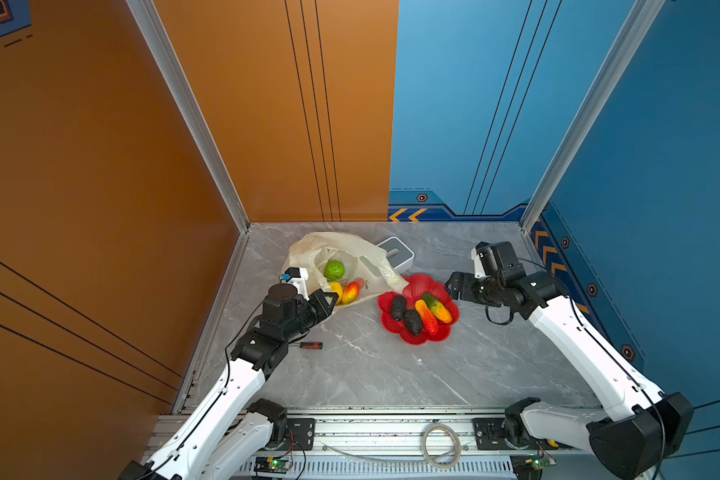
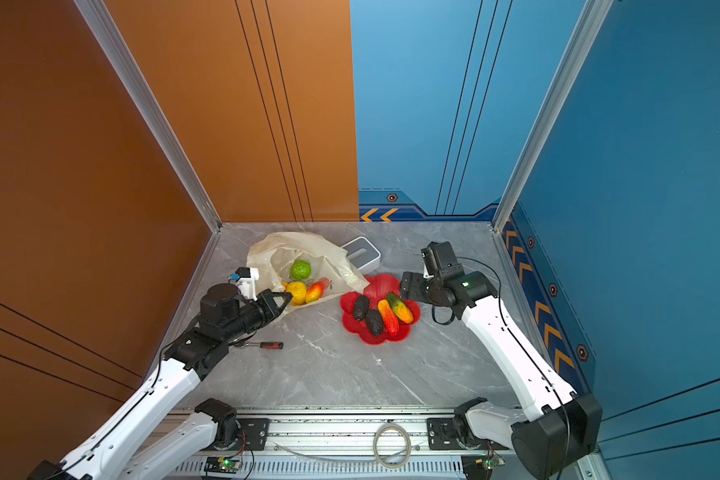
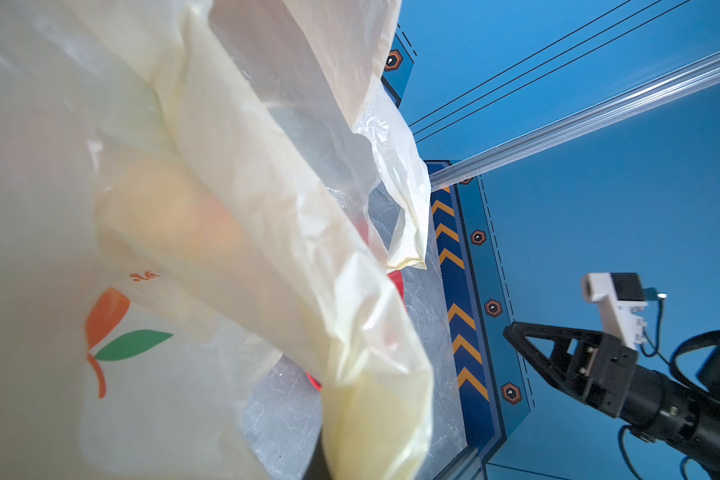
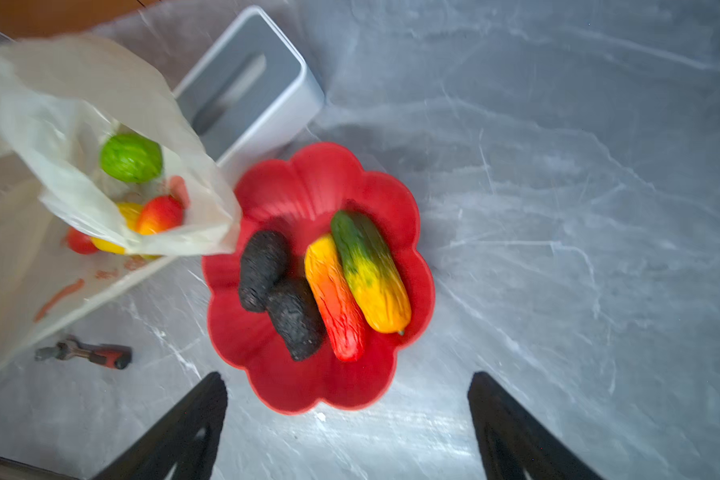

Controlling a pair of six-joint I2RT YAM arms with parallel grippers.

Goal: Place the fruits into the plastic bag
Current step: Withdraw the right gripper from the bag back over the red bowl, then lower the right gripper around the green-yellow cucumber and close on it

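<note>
A: Two arms reach in from the near edge of the grey marble desk (image 1: pixel 371 374). The left arm stretches low and forward. Its left gripper (image 1: pixel 332 298) is pressed together on the near rim of the thin cream-yellow plastic bag (image 1: pixel 308 249), holding the mouth up.

B: And the right?

A: Elbow bent, wrist turned toward the middle. The right gripper (image 4: pixel 348 378) is spread wide and empty, hanging just beside the red flower-shaped dish (image 1: pixel 422 284).

B: The fruits?

A: At least three lie inside the bag: a green round fruit (image 1: pixel 334 270), a yellow round fruit (image 1: pixel 335 288) and a red-yellow fruit (image 1: pixel 351 293). Four lie in the dish: two rough black fruits (image 1: pixel 398 307), a red-orange oblong fruit (image 1: pixel 427 318) and a green-yellow oblong fruit (image 1: pixel 437 307).
</note>
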